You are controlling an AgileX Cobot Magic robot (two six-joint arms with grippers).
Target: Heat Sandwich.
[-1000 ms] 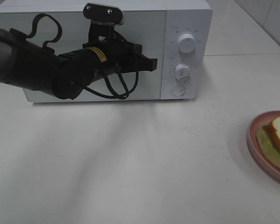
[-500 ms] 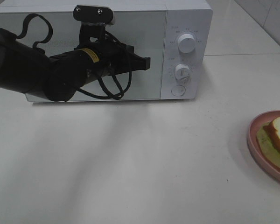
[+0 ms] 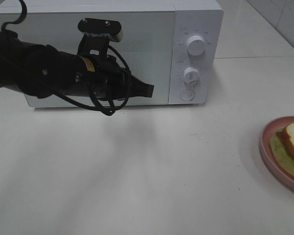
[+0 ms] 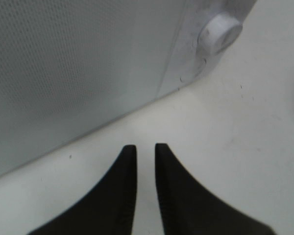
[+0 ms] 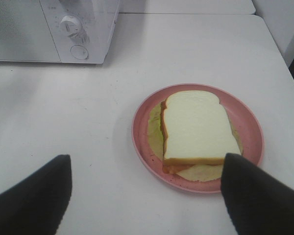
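Microwave point(image 3: 137, 29), door closed, far left. Left gripper point(image 4: 143, 156): fingers nearly pressed together, empty, near the door's lower right. Right gripper point(image 5: 144, 196): spread wide, empty. Sandwich point(image 5: 196, 128): on pink plate point(image 5: 142, 142), near right. Advice: open the door fully before lifting the sandwich.

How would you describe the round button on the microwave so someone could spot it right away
Find the white microwave at the back of the table. On its control panel at the right, two knobs stack vertically; the round button sits beneath the lower knob. It lies flat, while the knobs protrude.
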